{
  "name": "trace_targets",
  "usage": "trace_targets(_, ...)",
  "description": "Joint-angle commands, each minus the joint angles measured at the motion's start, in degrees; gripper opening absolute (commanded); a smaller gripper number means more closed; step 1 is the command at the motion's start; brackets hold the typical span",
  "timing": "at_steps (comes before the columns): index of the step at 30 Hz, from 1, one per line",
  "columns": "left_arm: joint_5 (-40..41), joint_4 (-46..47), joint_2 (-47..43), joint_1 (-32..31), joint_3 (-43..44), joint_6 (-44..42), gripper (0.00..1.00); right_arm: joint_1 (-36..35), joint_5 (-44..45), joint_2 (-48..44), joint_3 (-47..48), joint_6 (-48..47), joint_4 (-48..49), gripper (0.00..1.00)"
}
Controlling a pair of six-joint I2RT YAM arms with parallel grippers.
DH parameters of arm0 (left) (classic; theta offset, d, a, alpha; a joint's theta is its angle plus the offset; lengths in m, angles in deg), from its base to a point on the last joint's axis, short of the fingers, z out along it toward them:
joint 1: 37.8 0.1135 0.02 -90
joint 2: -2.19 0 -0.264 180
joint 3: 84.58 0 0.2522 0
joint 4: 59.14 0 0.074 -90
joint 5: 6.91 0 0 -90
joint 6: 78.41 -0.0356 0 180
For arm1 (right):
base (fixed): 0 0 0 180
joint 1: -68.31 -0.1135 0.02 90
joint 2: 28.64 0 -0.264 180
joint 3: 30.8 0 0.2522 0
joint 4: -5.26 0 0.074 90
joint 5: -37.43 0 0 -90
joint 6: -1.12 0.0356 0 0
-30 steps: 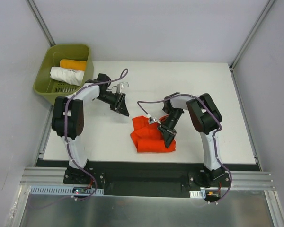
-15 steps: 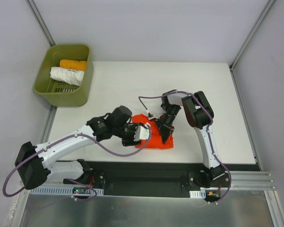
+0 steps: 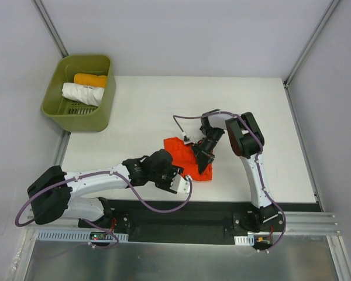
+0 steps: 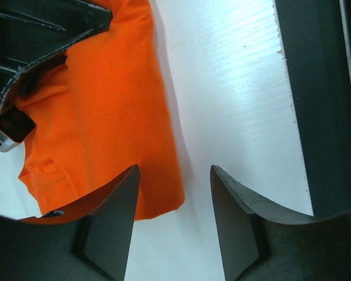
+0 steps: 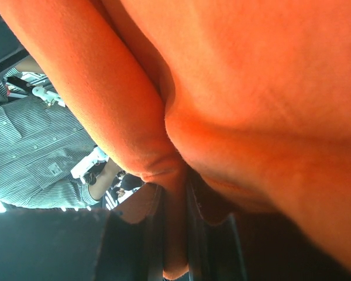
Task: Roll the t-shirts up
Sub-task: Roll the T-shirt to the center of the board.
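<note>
The red-orange t-shirt (image 3: 181, 153) lies folded and bunched on the white table, near the front middle. My right gripper (image 3: 201, 164) is shut on its right side; in the right wrist view red cloth (image 5: 251, 88) fills the frame and a fold is pinched between the jaws (image 5: 176, 234). My left gripper (image 3: 183, 182) is open, low at the shirt's near edge. In the left wrist view (image 4: 172, 222) the shirt's corner (image 4: 114, 129) lies between the two fingers. A rolled white t-shirt (image 3: 82, 93) and a rolled yellow-orange one (image 3: 90, 79) lie in the basket.
The green basket (image 3: 105, 108) stands at the table's back left corner. The table's black front edge (image 4: 322, 117) runs close beside my left gripper. Bare white table (image 3: 251, 105) lies behind and right of the shirt.
My left arm has swung from near the basket down to the shirt's near edge at the front. My right gripper has stayed shut on the shirt, which is now more bunched.
</note>
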Motion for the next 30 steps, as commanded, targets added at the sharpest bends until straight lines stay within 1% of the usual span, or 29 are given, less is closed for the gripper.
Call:
trace_targets(1, 4.4, 7.5, 1.2, -0.2, -2.5, -3.4, 0.52, 0.5, 3.4, 2.0, -0.8, 3.7, -1.0, 0.03)
trace_targets(7, 6.1, 8.5, 3.6, 0.4, -4.7, -4.3, 0.57, 0.5, 3.3, 2.3, -0.4, 3.7, -1.4, 0.02)
trace_targets(11, 6.9, 8.5, 6.8, 1.8, -4.6, -3.6, 0.57, 0.6, 3.0, 2.5, -0.2, 3.0, -2.0, 0.03)
trace_targets(13, 6.4, 8.5, 7.8, 3.2, -4.3, -4.2, 0.56, 0.6, 3.0, 2.5, -0.2, 2.6, -2.1, 0.02)
trace_targets(16, 5.2, 6.0, 9.4, 4.4, -3.3, -5.7, 0.47, 0.6, 2.9, 2.5, -0.2, 2.5, -2.3, 0.02)
trace_targets(17, 4.7, 2.5, 11.0, 4.7, -1.7, -6.2, 0.4, 0.5, 2.8, 2.5, -0.3, 2.3, -2.3, 0.03)
trace_targets(20, 1.6, -1.6, 13.1, 5.6, 1.0, -5.2, 0.3, 0.5, 2.8, 2.0, -0.6, 2.2, -2.1, 0.05)
trace_targets(21, 0.5, -3.1, 13.3, 5.8, 1.3, -4.9, 0.2, 0.7, 2.4, 1.8, -1.0, 2.0, -1.9, 0.07)
trace_targets(22, -1.1, -3.8, 13.5, 5.9, 1.7, -4.7, 0.16, 1.0, 2.2, 0.5, -1.3, 1.8, -1.5, 0.12)
trace_targets(23, -1.8, -4.6, 13.6, 5.9, 2.4, -4.5, 0.1, 1.2, 1.9, -0.3, -1.7, 1.4, -0.8, 0.31)
trace_targets(24, -2.5, -5.8, 13.7, 6.0, 2.9, -3.6, 0.0, 2.4, 0.7, -1.4, -2.2, 0.1, -0.9, 0.55)
trace_targets(25, -3.4, -6.6, 13.7, 6.6, 3.3, -2.9, 0.0, 3.4, -0.8, -3.2, -1.9, -1.8, -1.5, 0.96)
trace_targets(26, -6.0, -7.4, 13.7, 7.2, 4.8, -2.1, 0.0, 4.7, -2.7, -7.6, -1.4, -3.7, -3.6, 0.96)
trace_targets(27, -7.6, -8.4, 13.7, 7.8, 5.7, -0.4, 0.0, 8.0, -6.8, -10.8, 0.1, -5.4, -4.2, 0.96)
trace_targets(28, -9.5, -10.0, 13.8, 8.8, 6.5, 0.1, 0.0, 9.8, -8.4, -13.7, 1.4, -5.4, -4.3, 0.96)
trace_targets(29, -12.2, -10.5, 13.9, 10.3, 8.1, 1.7, 0.0, 11.9, -9.6, -19.4, 2.8, -5.4, -4.2, 0.96)
trace_targets(30, -14.4, -11.3, 14.3, 11.3, 9.1, 2.2, 0.0, 15.4, -10.6, -22.0, 6.0, -4.4, -3.6, 0.96)
